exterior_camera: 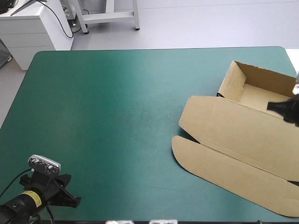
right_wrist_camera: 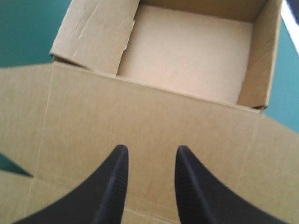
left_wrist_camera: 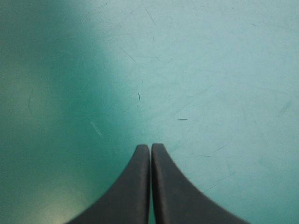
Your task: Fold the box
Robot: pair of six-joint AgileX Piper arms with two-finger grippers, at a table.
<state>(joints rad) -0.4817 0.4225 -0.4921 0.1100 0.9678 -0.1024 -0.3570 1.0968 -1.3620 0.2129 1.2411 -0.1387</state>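
The left arm (exterior_camera: 21,204) is seen as a black cylinder, ringed near the wrist by a yellow band (exterior_camera: 31,195) whose dark print cannot be read; black angular brackets (exterior_camera: 63,192) are fitted ahead of it. Of the right arm (exterior_camera: 286,109) only a black, blocky end is shown. The jaws are formed as broad black curved fins, tapered to rounded tips; fine ribbing is seen on the right pair
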